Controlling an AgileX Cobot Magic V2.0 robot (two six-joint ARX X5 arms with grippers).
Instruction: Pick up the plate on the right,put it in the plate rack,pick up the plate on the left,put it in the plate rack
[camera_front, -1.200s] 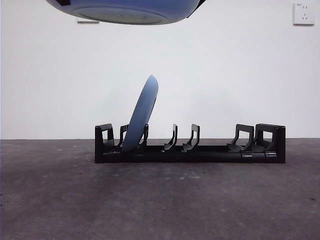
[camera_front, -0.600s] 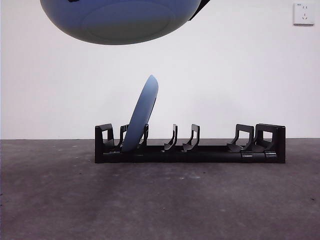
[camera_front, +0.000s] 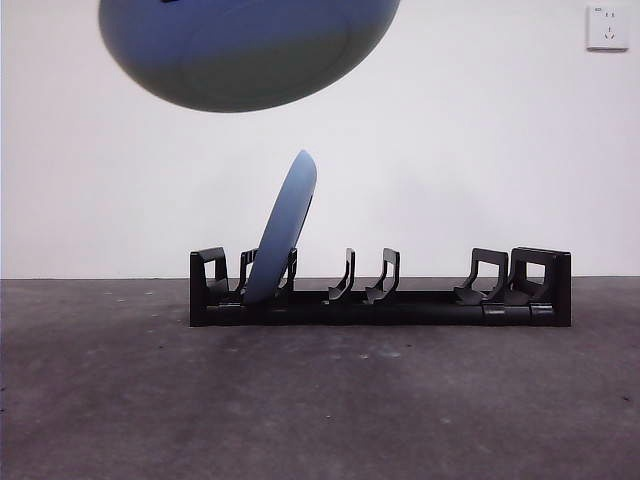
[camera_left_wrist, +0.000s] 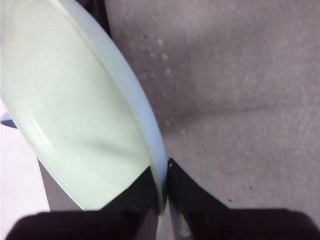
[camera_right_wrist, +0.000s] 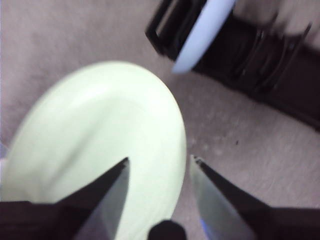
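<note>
Lower now, the carried plate (camera_front: 245, 50) sits pinched at its rim in the closed left end effector (camera_left_wrist: 165, 192), above the plate rack (camera_front: 380, 290)

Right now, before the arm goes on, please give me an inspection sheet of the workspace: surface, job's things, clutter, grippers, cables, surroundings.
Surface: table, dark grey and mottled.
Job's things: black rack stands on the table; racked plate leans in a slot near one end; held plate is tilted in the air, high over the rack.
Clutter: nothing seen.
Grippers: left gripper, jaws shut on the held plate's rim; right gripper, jaws open, close to the held plate, not gripping it.
Cables: nothing seen.
Surroundings: white wall with an outlet.
</note>
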